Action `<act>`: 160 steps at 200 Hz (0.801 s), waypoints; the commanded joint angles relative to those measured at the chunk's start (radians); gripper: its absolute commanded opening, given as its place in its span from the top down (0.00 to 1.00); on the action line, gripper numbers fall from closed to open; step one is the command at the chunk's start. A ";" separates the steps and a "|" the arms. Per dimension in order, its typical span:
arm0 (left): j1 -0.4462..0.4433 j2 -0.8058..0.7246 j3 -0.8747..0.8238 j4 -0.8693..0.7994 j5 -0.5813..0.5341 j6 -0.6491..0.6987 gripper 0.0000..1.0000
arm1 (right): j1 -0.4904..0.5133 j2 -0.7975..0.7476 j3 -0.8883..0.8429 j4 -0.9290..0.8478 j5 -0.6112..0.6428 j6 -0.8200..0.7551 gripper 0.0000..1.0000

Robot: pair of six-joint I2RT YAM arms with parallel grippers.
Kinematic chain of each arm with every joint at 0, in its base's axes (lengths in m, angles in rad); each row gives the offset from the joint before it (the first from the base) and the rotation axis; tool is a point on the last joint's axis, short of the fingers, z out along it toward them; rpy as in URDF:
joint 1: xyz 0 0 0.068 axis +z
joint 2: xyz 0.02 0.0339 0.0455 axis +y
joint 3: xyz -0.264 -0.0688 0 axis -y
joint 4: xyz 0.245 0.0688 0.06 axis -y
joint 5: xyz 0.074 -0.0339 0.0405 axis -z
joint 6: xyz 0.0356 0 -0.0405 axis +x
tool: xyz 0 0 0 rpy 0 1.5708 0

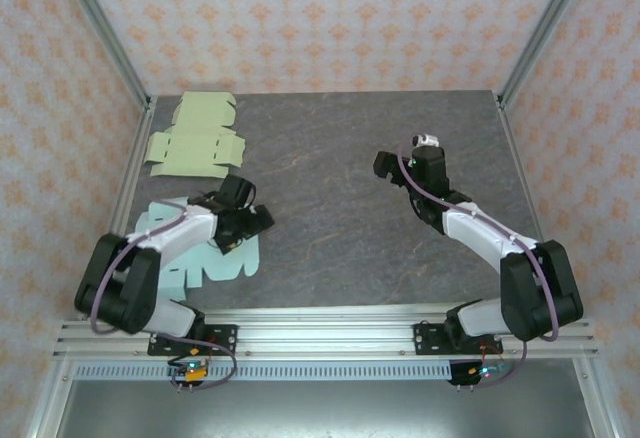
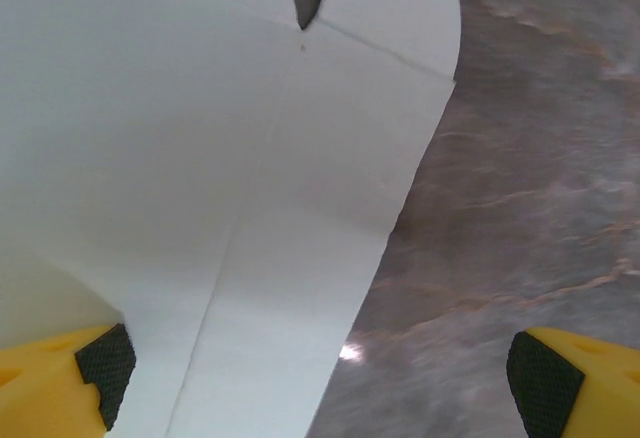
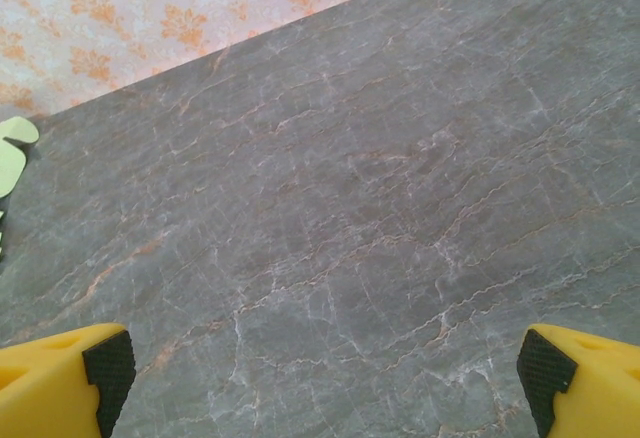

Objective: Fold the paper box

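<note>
Two flat die-cut paper box blanks lie on the grey marbled table (image 1: 340, 248). The pale mint one (image 1: 215, 263) is near-left, the light green one (image 1: 195, 138) far-left. The left gripper (image 2: 320, 368) hangs wide open and empty, straddling the mint blank's right edge. The right gripper (image 3: 320, 368) is equally wide and empty, over bare table well apart from both.

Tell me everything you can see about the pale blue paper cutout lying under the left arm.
The pale blue cutout is an unfolded box blank of what looks like thin card, with rounded flaps, notches and faint crease lines. It lies flat on the grey table at the near left, partly hidden by the left arm. The left gripper hangs open over its right edge, one fingertip above the sheet and the other above bare table. Whether it touches the sheet, I cannot tell.
</note>
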 commanded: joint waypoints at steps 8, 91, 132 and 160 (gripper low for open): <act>-0.080 0.141 0.156 0.095 0.154 0.081 0.00 | 0.005 -0.037 0.032 -0.042 0.085 0.002 0.01; -0.186 -0.049 0.339 -0.053 -0.114 0.077 0.00 | 0.010 -0.007 0.080 -0.071 -0.098 0.050 0.00; 0.122 -0.193 0.236 -0.412 -0.351 0.159 0.00 | 0.074 0.065 0.071 -0.063 -0.139 0.019 0.00; 0.295 -0.255 0.071 -0.309 -0.245 0.228 0.00 | 0.085 0.105 0.080 -0.038 -0.151 0.031 0.00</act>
